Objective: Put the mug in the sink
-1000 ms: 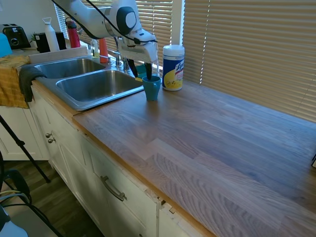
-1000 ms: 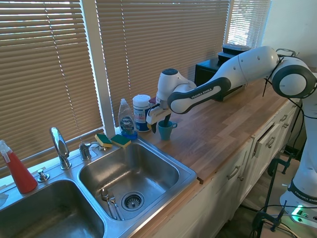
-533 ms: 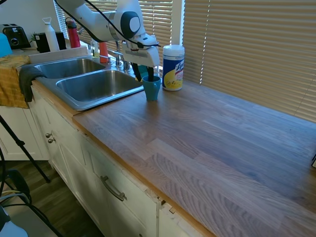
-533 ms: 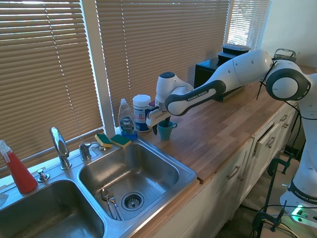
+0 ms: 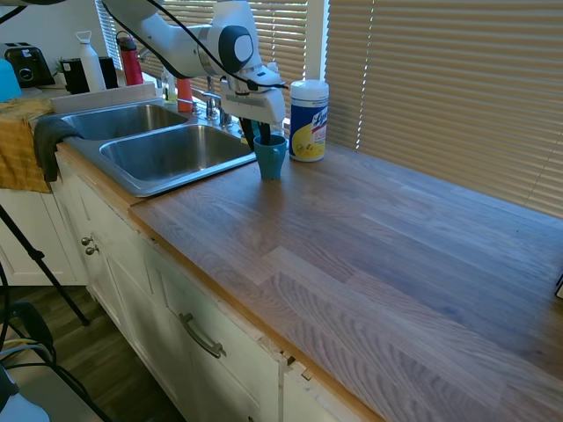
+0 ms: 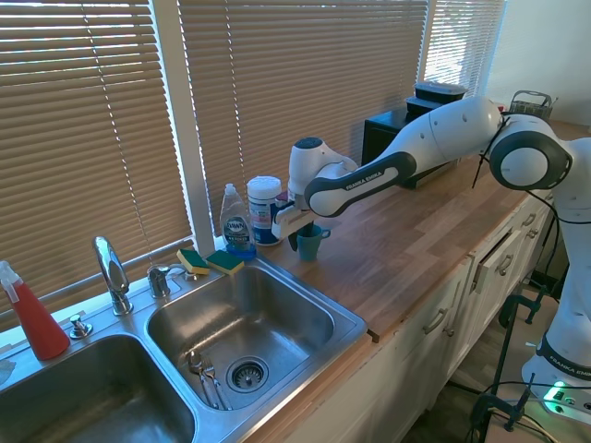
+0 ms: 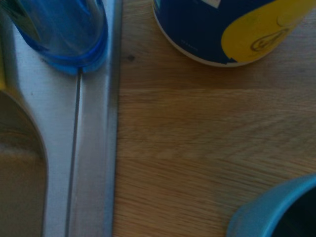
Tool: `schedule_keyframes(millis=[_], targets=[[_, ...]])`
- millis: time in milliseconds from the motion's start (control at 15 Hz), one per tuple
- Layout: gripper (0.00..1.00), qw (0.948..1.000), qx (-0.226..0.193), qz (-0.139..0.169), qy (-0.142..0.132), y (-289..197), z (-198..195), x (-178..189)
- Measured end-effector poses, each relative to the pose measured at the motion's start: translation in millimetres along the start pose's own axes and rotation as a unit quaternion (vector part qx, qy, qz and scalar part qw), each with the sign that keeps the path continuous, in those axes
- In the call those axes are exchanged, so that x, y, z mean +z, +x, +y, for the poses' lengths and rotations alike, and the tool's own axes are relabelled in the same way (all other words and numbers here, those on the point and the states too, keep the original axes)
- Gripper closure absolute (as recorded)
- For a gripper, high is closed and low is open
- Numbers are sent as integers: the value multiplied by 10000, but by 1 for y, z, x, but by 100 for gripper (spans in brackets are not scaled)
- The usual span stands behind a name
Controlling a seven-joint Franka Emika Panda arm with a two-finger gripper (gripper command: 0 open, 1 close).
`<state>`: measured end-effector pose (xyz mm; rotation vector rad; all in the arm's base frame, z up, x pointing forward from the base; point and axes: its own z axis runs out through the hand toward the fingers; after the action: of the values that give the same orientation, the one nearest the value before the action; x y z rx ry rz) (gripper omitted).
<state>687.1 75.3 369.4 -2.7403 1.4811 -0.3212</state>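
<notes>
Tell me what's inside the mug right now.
One dark finger of the gripper dips inside the mug, the other is outside its rim. The cup's bottom is hidden, so any contents can't be seen.

You are looking at a wooden counter [image 7: 207, 148] meeting the sink's steel rim [image 7: 94, 163]. A blue bottle base [image 7: 64, 34] is sitting on that rim; the wipes canister [image 7: 232, 29] and mug rim [image 7: 276, 210] are showing partly.

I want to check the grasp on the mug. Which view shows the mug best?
The second exterior view: the mug stands upright on the counter with its handle visible, the end effector at its rim. The first exterior view shows its body but no handle. The wrist view catches only a blurred piece of rim.
</notes>
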Motion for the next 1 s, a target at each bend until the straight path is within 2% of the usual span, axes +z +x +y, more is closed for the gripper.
schedule_keyframes(millis=[467,800,1000], targets=[[100,10000,-38,-55,13,2,2,-2],[100,9996,-240,-9,176,-25,1,-38],[100,9973,-634,64,355,-72,-7,-74]])
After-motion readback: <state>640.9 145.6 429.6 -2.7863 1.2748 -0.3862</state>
